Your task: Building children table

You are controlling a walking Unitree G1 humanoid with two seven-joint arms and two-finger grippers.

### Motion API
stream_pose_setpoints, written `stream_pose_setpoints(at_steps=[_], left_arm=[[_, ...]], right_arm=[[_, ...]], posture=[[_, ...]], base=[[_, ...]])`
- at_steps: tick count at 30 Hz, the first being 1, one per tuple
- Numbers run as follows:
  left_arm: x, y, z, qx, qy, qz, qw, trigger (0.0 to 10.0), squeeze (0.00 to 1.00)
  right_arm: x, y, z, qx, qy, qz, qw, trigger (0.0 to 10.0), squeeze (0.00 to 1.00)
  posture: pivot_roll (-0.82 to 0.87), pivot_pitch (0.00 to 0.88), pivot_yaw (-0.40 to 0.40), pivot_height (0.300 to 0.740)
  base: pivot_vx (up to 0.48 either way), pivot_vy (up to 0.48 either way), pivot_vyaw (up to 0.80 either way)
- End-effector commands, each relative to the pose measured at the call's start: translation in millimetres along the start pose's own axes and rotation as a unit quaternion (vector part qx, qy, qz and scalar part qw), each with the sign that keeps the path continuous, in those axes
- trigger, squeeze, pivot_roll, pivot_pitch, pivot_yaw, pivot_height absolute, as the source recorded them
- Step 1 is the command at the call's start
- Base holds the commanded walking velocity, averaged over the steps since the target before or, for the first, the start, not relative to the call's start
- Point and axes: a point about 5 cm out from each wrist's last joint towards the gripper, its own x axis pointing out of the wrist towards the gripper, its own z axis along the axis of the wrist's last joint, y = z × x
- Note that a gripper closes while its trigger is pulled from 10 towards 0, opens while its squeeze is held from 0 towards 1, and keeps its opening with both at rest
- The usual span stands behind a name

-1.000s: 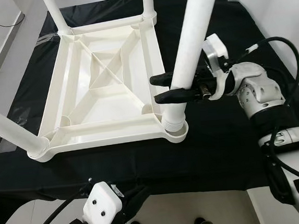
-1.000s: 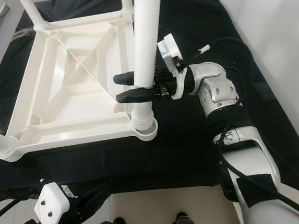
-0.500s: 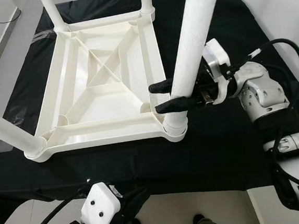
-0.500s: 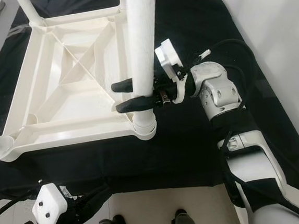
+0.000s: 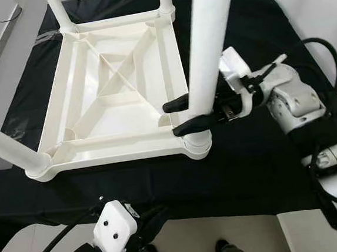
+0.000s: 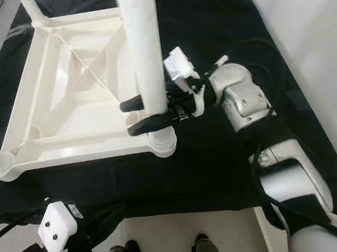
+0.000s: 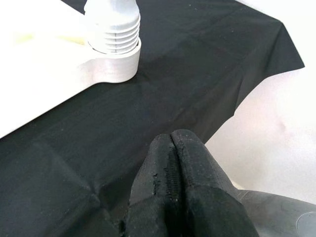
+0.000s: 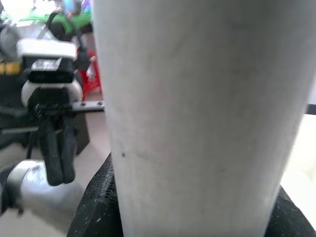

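right gripper: two black fingers pinching the near-right table leg low down, just above its ribbed end; wrist comes in from the right.
leg: white tube, about upright, ribbed end sitting in the corner socket of the upturned table top — not yet seated, several ribs still show above the socket.
step: judged as seating/screwing this leg. Keep the tube square to the socket, push straight down its axis, don't lever sideways — grip is low, so a tilt at the top would go unnoticed.
left gripper: fingers pressed together, holding nothing, idle below the near cloth edge.
other legs: near-left leg and far-left leg already standing in their sockets, far-right one too.
edges: socket corner sits near the front edge of the black cloth; table top could slide toward it under a sideways push.
room: open cloth to the right of the leg, under the right arm — room to back the wrist out that way.
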Motion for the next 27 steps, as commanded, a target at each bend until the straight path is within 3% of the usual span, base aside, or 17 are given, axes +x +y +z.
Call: stream_pose_setpoints(at_steps=[1,4,10,20,27], left_arm=[[-0.5,-1.4,-5.0,-0.013,0.014,0.001,1.000,10.0,0.00],[-0.3,-1.5,-5.0,-0.013,0.014,0.001,1.000,10.0,0.00],[-1.2,-0.3,-5.3,-0.014,0.014,0.003,1.000,10.0,0.00],[-0.3,0.2,-5.6,-0.015,0.015,0.001,1.000,10.0,0.00],[-0.2,0.4,-5.6,-0.016,0.014,0.002,1.000,10.0,0.00]], right_arm=[[13.5,8.0,-21.9,0.039,0.033,0.040,0.998,10.0,0.00],[13.7,7.8,-21.5,0.038,0.033,0.041,0.998,10.0,0.00],[14.3,3.4,-18.4,0.059,-0.016,0.031,0.998,10.0,0.00],[17.1,10.4,-25.1,0.041,0.028,0.055,0.997,10.0,0.00],[19.2,8.0,-23.4,0.054,-0.011,0.047,0.997,10.0,0.00]], posture=[[0.06,0.321,0.035,0.740],[0.06,0.321,0.035,0.740],[0.05,0.319,0.037,0.740],[0.05,0.320,0.038,0.740],[0.05,0.320,0.038,0.740]], base=[[0.000,0.000,0.00],[0.000,0.000,0.00],[0.000,0.000,0.00],[0.000,0.000,0.00],[0.000,0.000,0.00]])
